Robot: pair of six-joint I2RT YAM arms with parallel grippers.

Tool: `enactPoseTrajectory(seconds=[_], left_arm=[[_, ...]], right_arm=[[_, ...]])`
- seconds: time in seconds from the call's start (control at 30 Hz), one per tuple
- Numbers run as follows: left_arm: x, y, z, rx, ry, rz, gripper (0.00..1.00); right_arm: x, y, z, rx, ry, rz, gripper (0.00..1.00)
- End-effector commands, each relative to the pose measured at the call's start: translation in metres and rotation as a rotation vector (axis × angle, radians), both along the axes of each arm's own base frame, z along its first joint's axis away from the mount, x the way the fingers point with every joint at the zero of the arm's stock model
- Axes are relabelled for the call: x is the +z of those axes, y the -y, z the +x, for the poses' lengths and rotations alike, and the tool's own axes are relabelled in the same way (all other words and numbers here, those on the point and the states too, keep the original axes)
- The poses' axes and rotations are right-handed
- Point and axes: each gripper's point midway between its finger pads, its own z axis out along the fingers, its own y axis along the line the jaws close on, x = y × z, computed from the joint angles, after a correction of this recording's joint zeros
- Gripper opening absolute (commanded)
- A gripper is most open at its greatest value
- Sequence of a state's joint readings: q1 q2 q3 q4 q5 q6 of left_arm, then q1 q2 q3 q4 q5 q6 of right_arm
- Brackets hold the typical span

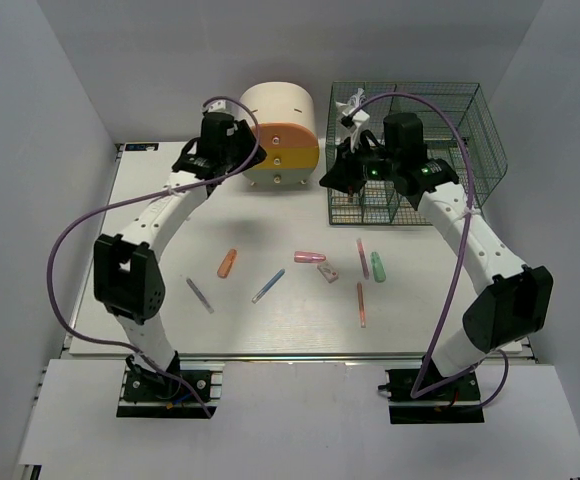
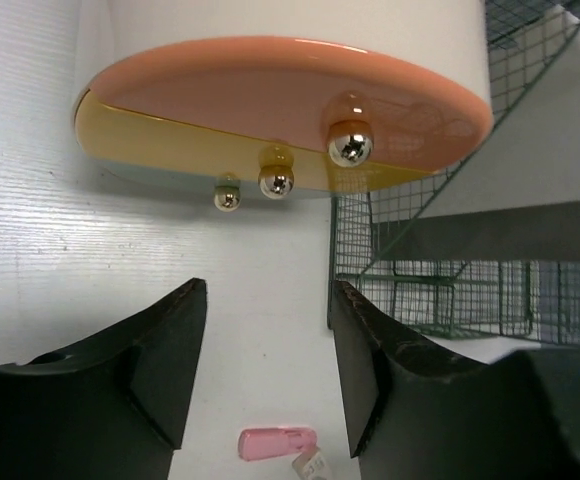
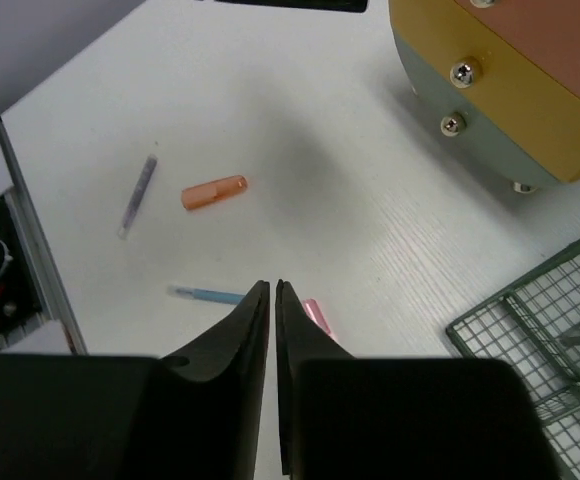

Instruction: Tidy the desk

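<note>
left claw (image 2: 268, 300) hangs apart and empty facing the drawer box (image 2: 290, 100) knobs (image 2: 350, 145), right claw (image 3: 272, 290) all but together on nothing, the white bench (image 1: 290, 225) beneath both strewn with pens (image 1: 267, 286); looks like drawer-opening, next needing the left claw closed round one knob.

Wore white shells on left arm (image 1: 170, 215) and right arm (image 1: 475, 240), black joint blocks (image 1: 125, 278); trailed purple cables (image 1: 53, 275); bore matte black fingers (image 2: 160, 360) on left gripper (image 2: 268, 300).

Left end effector (image 2: 268, 305) parted, right end effector (image 3: 272, 292) nearly closed
</note>
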State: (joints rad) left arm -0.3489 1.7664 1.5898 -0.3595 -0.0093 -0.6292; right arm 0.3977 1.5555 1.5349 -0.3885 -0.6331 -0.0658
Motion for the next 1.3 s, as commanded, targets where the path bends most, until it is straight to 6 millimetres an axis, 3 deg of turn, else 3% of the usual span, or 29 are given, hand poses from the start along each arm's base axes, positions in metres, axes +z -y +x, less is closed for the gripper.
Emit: enactPoseTrajectory(seconds=[0.0,0.07,0.13,0.17,0.2,0.23,0.4,0.47,0.5,0.7,0.93,1.27], left_arm=[[0.005,0.001,0.009,0.103,0.004,0.056,0.62],[0.015,0.011,0.016,0.104,0.032,0.055,0.61],[0.002,0.021,0.022,0.095,0.007,0.074,0.55],[0.013,0.029,0.026,0.095,0.032,0.068,0.53],[0.011,0.035,0.027,0.090,0.030,0.074,0.52],[0.002,0.035,0.030,0.103,0.008,0.084,0.51],[0.006,0.049,0.041,0.112,0.048,0.071,0.50],[-0.002,0.050,0.048,0.121,0.033,0.091,0.51],[0.006,0.050,0.051,0.130,0.041,0.091,0.53],[0.009,0.052,0.061,0.160,0.064,0.107,0.55],[0.004,0.051,0.067,0.180,0.063,0.120,0.55],[0.005,0.053,0.072,0.181,0.081,0.116,0.49]], right_arm=[[0.009,0.008,-0.004,-0.046,-0.020,0.013,0.06],[0.011,0.009,-0.006,-0.048,0.001,0.027,0.05],[0.011,0.008,-0.008,-0.048,-0.001,0.033,0.05],[0.009,0.009,-0.008,-0.048,-0.004,0.032,0.05],[0.008,0.009,-0.009,-0.047,-0.007,0.032,0.05],[0.009,0.010,-0.010,-0.044,-0.004,0.036,0.05],[0.004,0.013,-0.011,-0.052,0.013,0.039,0.04],[0.004,0.014,-0.013,-0.054,0.010,0.039,0.04],[0.004,0.015,-0.012,-0.055,0.011,0.039,0.04],[0.003,0.017,-0.013,-0.061,0.014,0.040,0.04],[0.001,0.020,-0.010,-0.071,0.016,0.039,0.04],[-0.001,0.023,-0.010,-0.077,0.015,0.035,0.03]])
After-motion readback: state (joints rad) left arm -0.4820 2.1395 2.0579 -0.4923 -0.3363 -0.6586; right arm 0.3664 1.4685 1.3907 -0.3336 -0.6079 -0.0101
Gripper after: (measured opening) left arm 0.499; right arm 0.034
